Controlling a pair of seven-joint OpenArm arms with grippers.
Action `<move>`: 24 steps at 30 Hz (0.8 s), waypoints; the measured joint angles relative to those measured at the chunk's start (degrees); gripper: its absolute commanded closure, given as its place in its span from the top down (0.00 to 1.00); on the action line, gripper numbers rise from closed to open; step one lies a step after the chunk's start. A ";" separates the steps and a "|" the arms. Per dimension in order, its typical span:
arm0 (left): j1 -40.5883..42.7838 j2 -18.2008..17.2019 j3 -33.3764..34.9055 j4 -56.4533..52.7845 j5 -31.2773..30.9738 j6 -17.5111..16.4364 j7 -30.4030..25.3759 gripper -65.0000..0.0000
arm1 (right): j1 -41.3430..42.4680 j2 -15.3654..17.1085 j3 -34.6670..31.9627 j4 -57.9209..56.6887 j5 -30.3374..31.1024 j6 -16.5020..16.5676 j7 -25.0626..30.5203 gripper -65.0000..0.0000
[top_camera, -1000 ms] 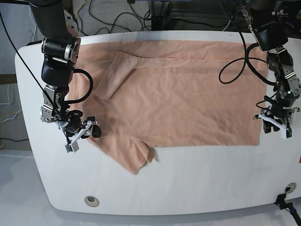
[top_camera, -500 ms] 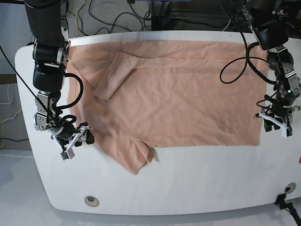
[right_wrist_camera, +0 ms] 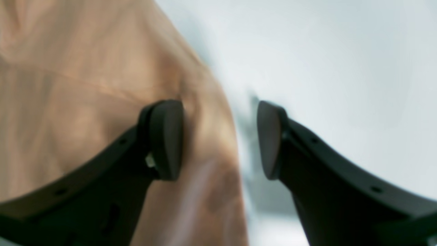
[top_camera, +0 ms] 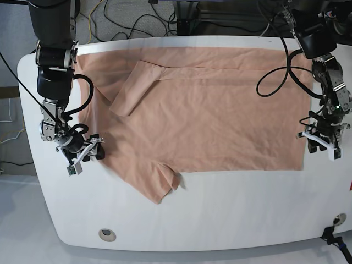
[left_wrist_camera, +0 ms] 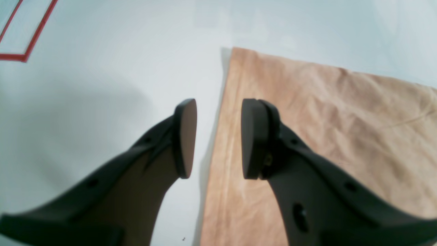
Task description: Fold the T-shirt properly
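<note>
The peach T-shirt [top_camera: 209, 110] lies spread flat over the white table [top_camera: 220, 220], with one sleeve folded in on top [top_camera: 132, 91] and the other sticking out at the front [top_camera: 162, 184]. My left gripper [top_camera: 322, 149] is open at the shirt's right hem. In the left wrist view the gripper [left_wrist_camera: 218, 136] straddles the hem edge of the shirt [left_wrist_camera: 324, 136], empty. My right gripper [top_camera: 83, 159] is open at the shirt's left edge. In the blurred right wrist view the gripper [right_wrist_camera: 218, 136] has one finger over the shirt [right_wrist_camera: 85, 85] and one over bare table.
A round hole [top_camera: 107, 235] sits near the table's front left edge. A black clamp [top_camera: 333, 234] is at the front right corner. Cables hang behind the table [top_camera: 137, 22]. A red tape outline [left_wrist_camera: 20, 44] marks the surface beyond the left gripper.
My right arm has swung outward and its gripper has shifted a little along the shirt's left edge. The shirt and my left gripper have hardly moved.
</note>
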 measured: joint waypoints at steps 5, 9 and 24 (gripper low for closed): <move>-0.17 -0.11 0.00 -4.37 0.33 0.22 -0.17 0.32 | 0.00 -0.24 -0.02 0.00 0.00 0.04 0.04 0.52; -1.75 -0.72 2.27 -5.95 0.11 0.07 -2.71 0.32 | 0.00 -0.70 0.02 0.00 0.04 -0.02 0.11 0.52; -2.73 -1.36 2.84 -9.33 0.22 0.17 -2.29 0.32 | 0.09 -2.89 0.04 0.02 0.28 0.20 0.61 0.51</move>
